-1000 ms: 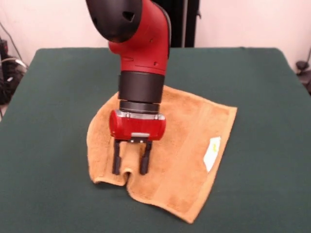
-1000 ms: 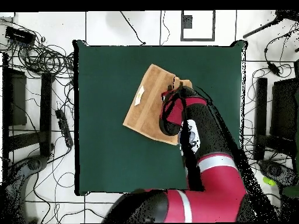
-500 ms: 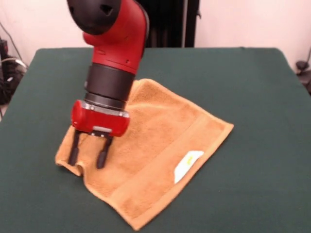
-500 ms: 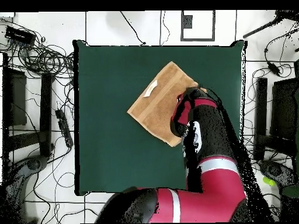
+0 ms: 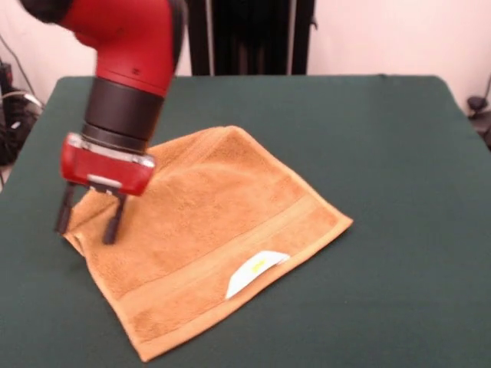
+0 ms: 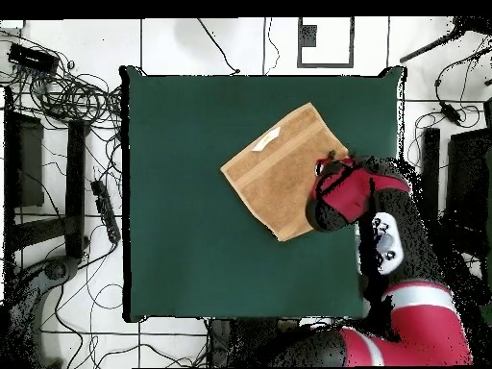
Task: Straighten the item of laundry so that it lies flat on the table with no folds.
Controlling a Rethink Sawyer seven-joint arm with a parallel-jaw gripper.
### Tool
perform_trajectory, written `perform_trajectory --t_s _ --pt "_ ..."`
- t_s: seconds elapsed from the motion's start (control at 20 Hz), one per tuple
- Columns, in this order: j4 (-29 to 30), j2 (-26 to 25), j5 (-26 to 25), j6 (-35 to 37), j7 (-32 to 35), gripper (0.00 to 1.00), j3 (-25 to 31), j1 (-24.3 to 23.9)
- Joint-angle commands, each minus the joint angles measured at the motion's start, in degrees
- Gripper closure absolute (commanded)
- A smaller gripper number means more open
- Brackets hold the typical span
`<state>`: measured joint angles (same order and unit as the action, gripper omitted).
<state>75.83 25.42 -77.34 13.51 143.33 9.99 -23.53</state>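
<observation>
The counter (image 5: 399,153) is the biggest thing here, a wide rectangle covered in plain dark green cloth, and most of its surface is bare. Around it on the floor, the overhead view shows tangles of black cables (image 6: 67,91) and dark stands (image 6: 43,173) on both sides; none of these reach onto the green cloth.

The red and black arm (image 5: 126,54) comes down on the left side of the front view and covers part of the towel's far left edge.

The orange-tan towel (image 5: 222,230) lies left of the counter's middle in the front view, turned like a diamond, with one corner pointing right and another pointing toward the near edge. It is spread out almost flat, with a woven border band running across its near part. Its left corner is lifted off the cloth at the end effector.

The end effector (image 5: 86,226) stands at that left corner, its two dark fingers (image 5: 112,224) pointing down and spread wide apart, with the raised towel edge between them. They do not actually pinch the cloth.

A small white label (image 5: 255,270) with a yellow mark lies on the towel's near right edge.
</observation>
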Motion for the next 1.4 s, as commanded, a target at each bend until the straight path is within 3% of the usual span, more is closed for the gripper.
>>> perform_trajectory --t_s 0.05,0.4,0.45,0.6,0.7,1.0,1.15,1.4 --pt "7.2 4.6 5.5 7.4 -31.3 0.00 7.3 -2.1" --pt "11.2 9.1 11.1 7.9 -32.4 0.00 9.9 -5.0" --pt "12.5 9.3 12.7 6.8 -31.4 0.00 11.5 -7.1" --pt "17.5 5.5 24.2 8.7 -31.5 0.00 24.7 -19.4" --pt "18.1 4.3 27.6 9.8 -31.3 0.00 27.6 -21.8" --pt "21.2 2.7 31.9 7.9 -30.9 0.00 34.8 -27.3" --pt "22.4 0.5 31.7 7.3 -33.6 0.00 39.2 -30.4" --pt "23.7 -0.7 31.8 6.5 -31.3 0.00 42.4 -32.3"
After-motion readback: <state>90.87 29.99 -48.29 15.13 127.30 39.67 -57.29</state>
